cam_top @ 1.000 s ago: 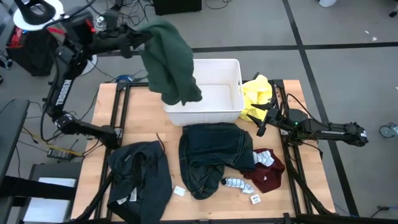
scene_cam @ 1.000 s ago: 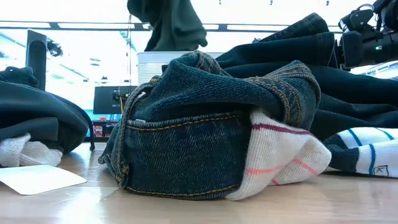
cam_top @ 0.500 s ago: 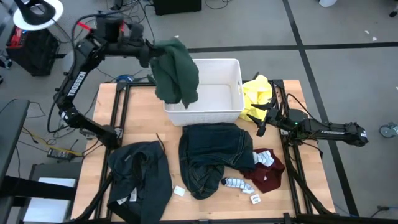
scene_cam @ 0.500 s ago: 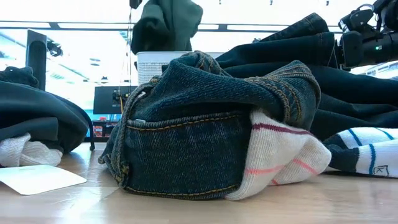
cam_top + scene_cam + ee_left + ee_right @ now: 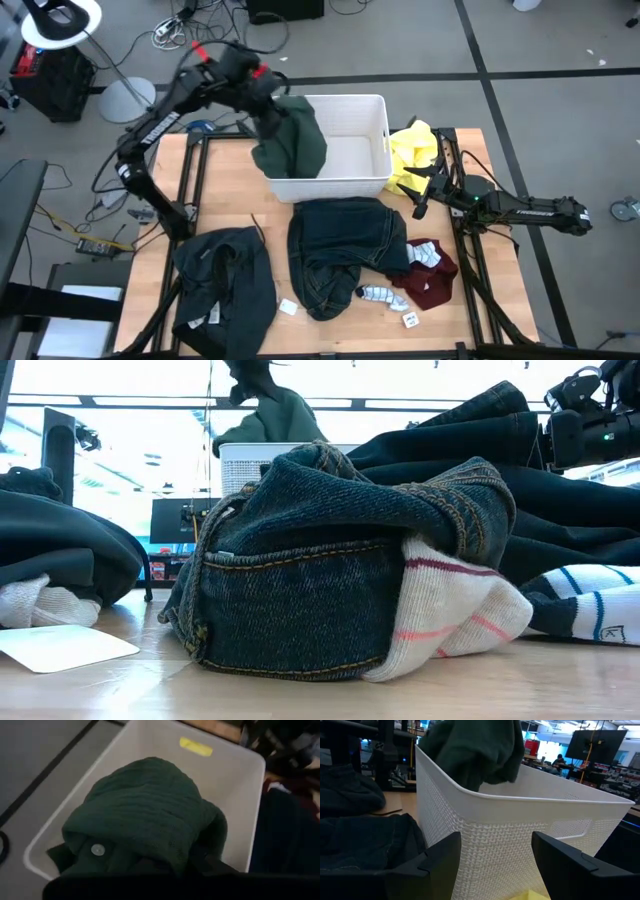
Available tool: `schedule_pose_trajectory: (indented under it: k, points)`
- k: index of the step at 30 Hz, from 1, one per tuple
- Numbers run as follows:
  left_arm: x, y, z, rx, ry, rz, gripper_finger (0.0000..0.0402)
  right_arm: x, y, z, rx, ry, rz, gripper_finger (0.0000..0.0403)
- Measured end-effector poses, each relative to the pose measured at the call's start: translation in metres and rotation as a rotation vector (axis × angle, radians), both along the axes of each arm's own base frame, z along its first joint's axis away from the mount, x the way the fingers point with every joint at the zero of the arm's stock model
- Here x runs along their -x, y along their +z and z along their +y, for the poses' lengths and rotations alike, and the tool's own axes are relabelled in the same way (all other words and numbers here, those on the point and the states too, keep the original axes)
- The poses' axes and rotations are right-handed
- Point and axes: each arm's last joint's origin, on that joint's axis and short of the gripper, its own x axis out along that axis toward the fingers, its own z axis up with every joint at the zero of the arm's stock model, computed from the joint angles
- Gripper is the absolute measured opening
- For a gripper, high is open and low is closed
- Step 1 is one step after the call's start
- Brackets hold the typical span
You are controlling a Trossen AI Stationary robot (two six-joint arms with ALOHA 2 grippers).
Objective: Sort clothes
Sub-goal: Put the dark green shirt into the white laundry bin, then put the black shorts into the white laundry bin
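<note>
My left gripper (image 5: 268, 108) is over the left end of the white bin (image 5: 350, 105) and is shut on the dark green garment (image 5: 292, 145), which hangs bunched into the bin (image 5: 235, 775). The garment (image 5: 145, 815) hides my fingers in the left wrist view. My right gripper (image 5: 420, 197) is open and empty at the table's right, beside the yellow garment (image 5: 410, 150). Jeans (image 5: 345, 255) lie crumpled at the middle of the table. A dark navy garment (image 5: 225, 290) lies at the near left, a maroon one (image 5: 432, 283) with striped socks (image 5: 378, 295) at the near right. My left gripper holds the dark green garment by its top (image 5: 275, 115) from above. The cloth itself covers the place of contact, so which part or how many layers cannot be told. The garment hangs slack below the fingers, its lower folds (image 5: 125, 855) inside the bin's left end.
The bin's right end wall (image 5: 520, 830) stands right in front of my right gripper (image 5: 495, 865). Small white tags (image 5: 288, 307) lie near the table's front edge. Bare wood shows at the table's far left (image 5: 190, 190).
My left gripper has swung toward the table's right and down, carrying the dark green garment from high beside the bin's far left corner to over its left end. The garment has sunk from hanging long to bunched in the bin.
</note>
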Motion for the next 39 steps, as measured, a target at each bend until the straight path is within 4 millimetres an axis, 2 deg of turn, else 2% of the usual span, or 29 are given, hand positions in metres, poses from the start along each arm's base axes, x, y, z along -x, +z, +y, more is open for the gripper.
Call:
schedule_pose_trajectory:
  k: [5,15,22,31,37,39]
  points:
    - [-0.025,-0.023,0.01,0.086,0.023,0.052,0.0016,0.0,0.0,0.0,0.0,0.0,0.0,0.0245]
    - [-0.076,-0.088,0.032,0.223,0.028,0.202,0.0045,0.0,0.0,0.0,0.0,0.0,0.0,0.0245]
    - [-0.098,-0.117,0.034,0.257,0.011,0.259,0.0078,0.0,0.0,0.0,0.0,0.0,0.0,0.0245]
    - [-0.099,-0.118,0.033,0.242,0.026,0.278,0.0103,0.0,0.0,0.0,0.0,0.0,0.0,0.0245]
    - [-0.082,-0.096,0.024,0.178,0.042,0.283,0.0103,0.0,0.0,0.0,0.0,0.0,0.0,0.0245]
    - [-0.074,-0.083,0.019,0.146,0.045,0.266,0.0103,0.0,0.0,0.0,0.0,0.0,0.0,0.0245]
